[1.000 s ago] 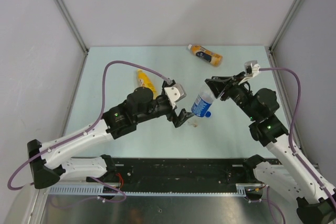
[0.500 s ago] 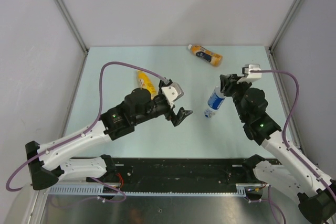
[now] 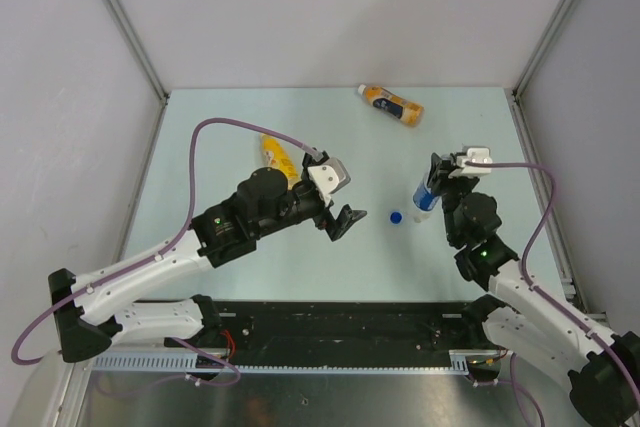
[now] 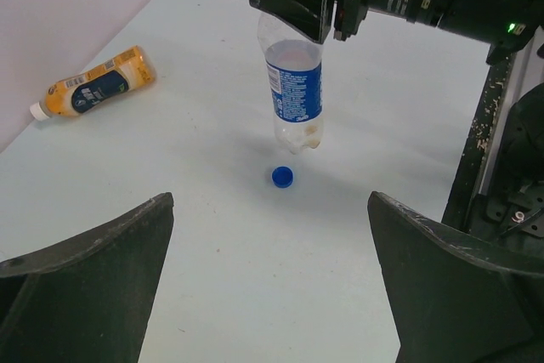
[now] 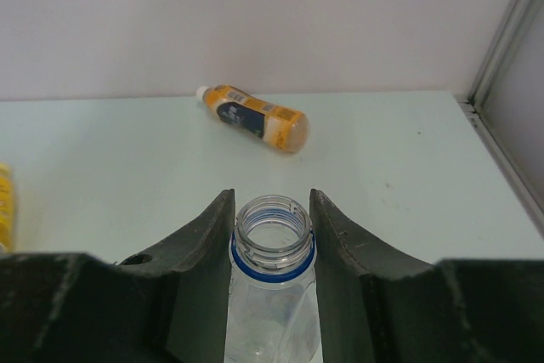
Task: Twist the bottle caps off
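The yellow bottle (image 3: 278,155) lies on its side. The left gripper (image 3: 345,219) hovers beside it, fingers spread and empty. The blue cap (image 3: 396,217) rests on the table (image 3: 200,127), off the clear bottle (image 3: 424,199). The right gripper (image 5: 270,203) clamps its neck, steadying it.

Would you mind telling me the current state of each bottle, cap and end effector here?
Clear bottle: upright, uncapped, held at neck.
Blue cap: off, lying on table.
Orange bottle: lying down, white cap on.
Yellow bottle: lying down, partly hidden; cap unclear.
Left end effector: open, empty.
Right end effector: shut on clear bottle.
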Tool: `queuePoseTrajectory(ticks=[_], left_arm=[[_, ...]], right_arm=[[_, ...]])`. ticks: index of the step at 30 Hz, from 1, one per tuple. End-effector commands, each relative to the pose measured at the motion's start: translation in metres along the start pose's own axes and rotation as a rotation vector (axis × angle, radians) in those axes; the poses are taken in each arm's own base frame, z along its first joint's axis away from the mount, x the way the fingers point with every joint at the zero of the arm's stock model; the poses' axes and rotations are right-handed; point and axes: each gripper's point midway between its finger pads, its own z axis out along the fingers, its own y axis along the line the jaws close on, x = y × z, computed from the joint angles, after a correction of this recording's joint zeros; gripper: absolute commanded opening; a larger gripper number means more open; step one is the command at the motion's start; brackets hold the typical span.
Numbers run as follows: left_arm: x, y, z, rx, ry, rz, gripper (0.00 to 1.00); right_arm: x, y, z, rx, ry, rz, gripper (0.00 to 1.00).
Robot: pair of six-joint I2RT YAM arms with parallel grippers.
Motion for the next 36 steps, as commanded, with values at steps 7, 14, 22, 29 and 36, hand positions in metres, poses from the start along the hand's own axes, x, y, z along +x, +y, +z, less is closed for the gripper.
queuePoseTrajectory(ticks=[7, 14, 22, 29, 36], left_arm=[[-0.006, 0.002, 0.002, -0.008, -0.03, 0.032, 0.99], [-0.005, 0.0, 0.003, -0.001, -0.025, 0.028, 0.99], [-0.003, 0.002, 0.003, -0.013, -0.021, 0.028, 0.99], [-0.004, 0.003, 0.003, -0.018, -0.023, 0.028, 0.99], [-0.004, 0.004, 0.003, -0.02, -0.021, 0.028, 0.99]], right_arm=[[0.006, -0.019, -0.001, 0.098, -0.121, -0.025, 0.0], [0.031, -0.025, -0.002, 0.135, -0.079, -0.021, 0.06], [0.034, -0.019, -0.006, 0.082, -0.056, -0.005, 0.34], [0.03, -0.013, -0.009, 0.044, -0.061, 0.002, 0.7], [0.022, -0.011, -0.011, 0.027, -0.069, 0.015, 0.81]])
